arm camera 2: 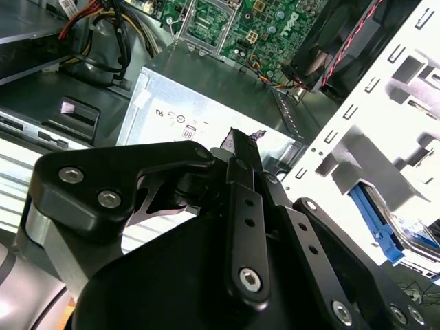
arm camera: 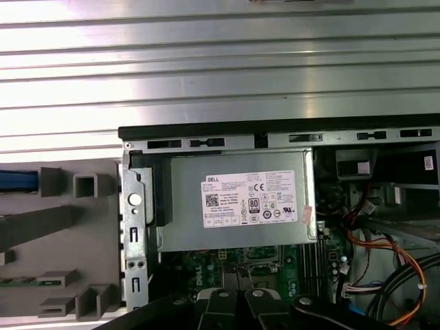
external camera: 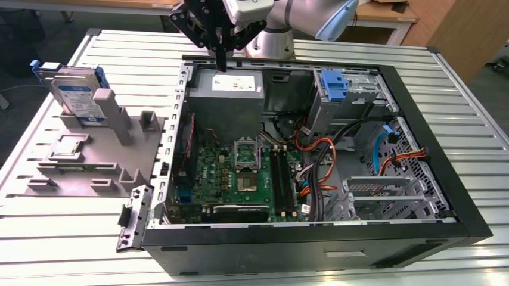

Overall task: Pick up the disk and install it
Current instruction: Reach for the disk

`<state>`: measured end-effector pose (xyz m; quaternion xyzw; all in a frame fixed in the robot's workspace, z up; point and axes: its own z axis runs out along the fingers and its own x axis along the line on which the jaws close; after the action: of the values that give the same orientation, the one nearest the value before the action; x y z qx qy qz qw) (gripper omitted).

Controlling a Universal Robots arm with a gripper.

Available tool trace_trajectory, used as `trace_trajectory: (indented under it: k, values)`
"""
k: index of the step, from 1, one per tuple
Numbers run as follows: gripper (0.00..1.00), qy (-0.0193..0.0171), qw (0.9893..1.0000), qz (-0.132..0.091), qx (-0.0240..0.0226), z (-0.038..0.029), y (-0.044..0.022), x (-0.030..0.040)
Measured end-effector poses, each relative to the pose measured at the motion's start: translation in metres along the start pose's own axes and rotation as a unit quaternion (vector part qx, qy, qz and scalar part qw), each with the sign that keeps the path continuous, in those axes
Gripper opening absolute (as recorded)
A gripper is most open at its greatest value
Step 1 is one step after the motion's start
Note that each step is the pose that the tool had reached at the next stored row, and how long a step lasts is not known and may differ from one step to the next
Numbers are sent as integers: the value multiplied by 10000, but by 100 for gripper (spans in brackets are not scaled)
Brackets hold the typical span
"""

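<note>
arm (external camera: 298, 15): pale grey rounded tube, light-blue joint cap | gripper (external camera: 222, 67): black linked plates, slim fingers | screws (arm camera 2: 249, 278): silver socket heads on black plates

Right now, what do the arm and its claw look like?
The arm is a pale grey tube with a light blue joint cap. The claw is matt black, built of angular linkage plates fastened with silver bolts and narrowing to slim flat fingers.

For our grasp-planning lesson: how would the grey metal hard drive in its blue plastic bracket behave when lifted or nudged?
The grey metal hard drive looks rigid, probably heavy for its size. Upright in the grey holder, it might tip if nudged.
</note>
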<state>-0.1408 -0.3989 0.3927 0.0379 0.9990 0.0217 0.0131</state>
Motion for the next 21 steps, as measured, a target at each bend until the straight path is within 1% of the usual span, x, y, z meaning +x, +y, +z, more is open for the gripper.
trace_trajectory:
  k: [11, 21]
  values:
    - [10, 0, 10000, 0, 0, 0, -1, 21]
    - [10, 0, 10000, 0, 0, -1, -4, 54]
